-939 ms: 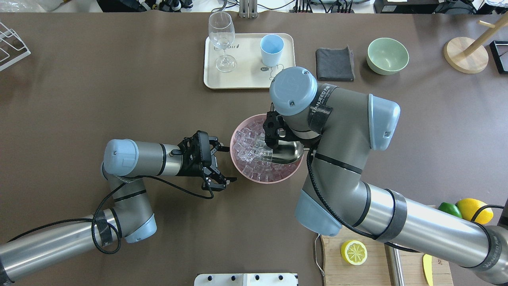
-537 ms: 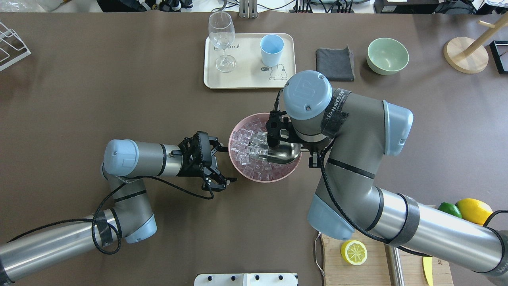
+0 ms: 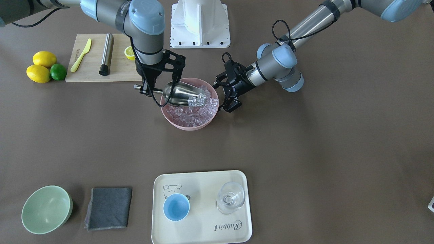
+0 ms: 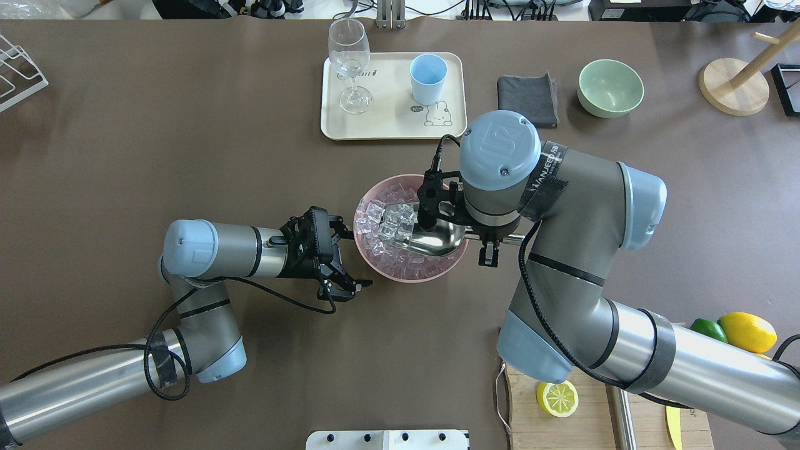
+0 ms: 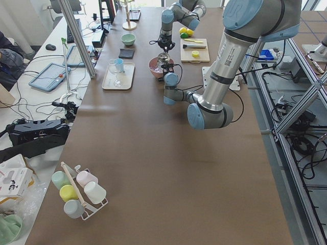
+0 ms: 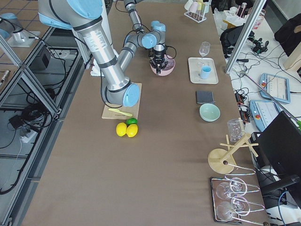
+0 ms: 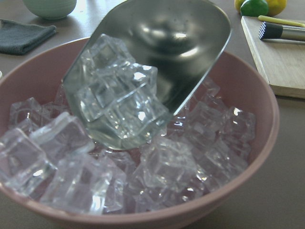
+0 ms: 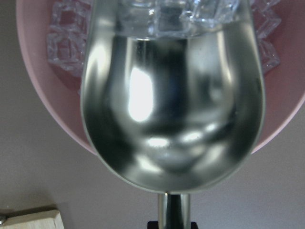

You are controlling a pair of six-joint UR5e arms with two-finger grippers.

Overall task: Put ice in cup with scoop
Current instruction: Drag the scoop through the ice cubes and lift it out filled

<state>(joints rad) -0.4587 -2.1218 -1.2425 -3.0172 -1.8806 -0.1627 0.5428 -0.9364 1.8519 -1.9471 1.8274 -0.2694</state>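
1. Overhead and front views: bright, even light from above. Shadows on the brown table (image 4: 187,125) are soft and faint.
2. Right wrist view: the scoop (image 8: 171,109) shows a white glare patch left of centre and dark reflections. Its lower edge is blurred.
3. Left wrist view: the ice (image 7: 119,95) in the scoop is sharp and sparkling. The cubes at lower left and the top background are soft.
4. Side views: wide-angle, so straight lines lean near the edges and distant things are small.

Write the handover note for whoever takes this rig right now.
Right hand: shut on the handle of the shiny steel scoop, tilted into the pink bowl.
Left hand: open, empty, beside that bowl's rim.
Done: a few clear ice cubes sit in the scoop's mouth.
Small light-blue cup: empty, on the cream tray.
To do: lift the scoop, carry it over, tip ice into the cup.
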